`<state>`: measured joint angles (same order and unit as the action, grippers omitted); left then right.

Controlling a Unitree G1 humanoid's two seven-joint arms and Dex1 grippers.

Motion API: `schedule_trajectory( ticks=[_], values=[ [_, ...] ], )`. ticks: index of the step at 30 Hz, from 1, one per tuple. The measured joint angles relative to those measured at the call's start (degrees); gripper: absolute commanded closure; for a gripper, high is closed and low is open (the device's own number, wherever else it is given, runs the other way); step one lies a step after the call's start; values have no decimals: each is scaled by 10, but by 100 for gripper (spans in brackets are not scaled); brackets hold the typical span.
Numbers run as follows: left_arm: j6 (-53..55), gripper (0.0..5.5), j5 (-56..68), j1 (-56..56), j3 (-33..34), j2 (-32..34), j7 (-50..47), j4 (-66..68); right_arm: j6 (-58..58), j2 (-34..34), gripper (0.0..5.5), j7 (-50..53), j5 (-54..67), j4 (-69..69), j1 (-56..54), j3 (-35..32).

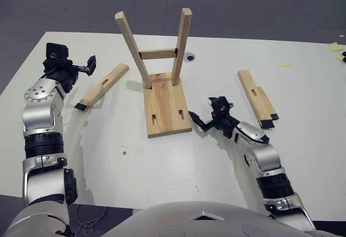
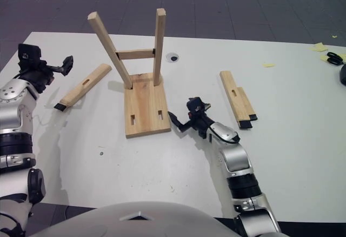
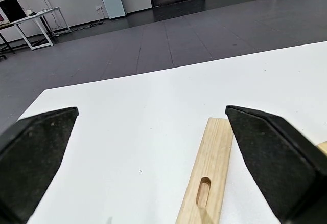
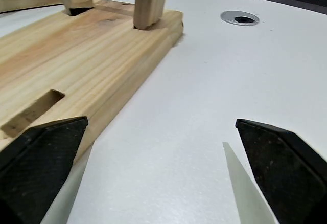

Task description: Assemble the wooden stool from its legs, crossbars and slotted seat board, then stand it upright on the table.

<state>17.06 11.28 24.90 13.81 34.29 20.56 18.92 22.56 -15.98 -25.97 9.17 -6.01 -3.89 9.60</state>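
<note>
The slotted seat board (image 1: pixel 164 106) lies flat mid-table with two legs (image 1: pixel 181 45) standing in its far slots, joined by a crossbar (image 1: pixel 158 54); its two near slots are empty. A loose slotted leg (image 1: pixel 102 86) lies to the left, also visible in the left wrist view as the leg (image 3: pixel 208 183). Two more pieces (image 1: pixel 258 98) lie side by side on the right. My left gripper (image 1: pixel 91 64) hovers open above the table, just left of the loose leg. My right gripper (image 1: pixel 208 113) is open beside the board's near right corner (image 4: pixel 117 65), empty.
A round cable hole (image 1: pixel 190 58) sits in the white table (image 1: pixel 303 156) behind the stool. Yellow paper scraps (image 1: pixel 285 63) lie at the far right. A small dark speck (image 1: pixel 124 152) lies on the near table.
</note>
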Motion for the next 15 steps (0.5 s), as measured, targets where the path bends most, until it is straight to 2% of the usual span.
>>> schedule_trajectory(
  ticks=[4,11,15],
  values=[
    [-2,15,0,-12,3,0,-1,-5,-1,-9,10,-3,24,-16,8,-47],
    [-1,15,24,-23,51,-23,-42,-52,-21,-6,10,22,139,-84,48,-225],
    [5,15,24,-32,56,-28,-51,-64,-22,-49,10,29,145,-57,63,-292]
  ],
)
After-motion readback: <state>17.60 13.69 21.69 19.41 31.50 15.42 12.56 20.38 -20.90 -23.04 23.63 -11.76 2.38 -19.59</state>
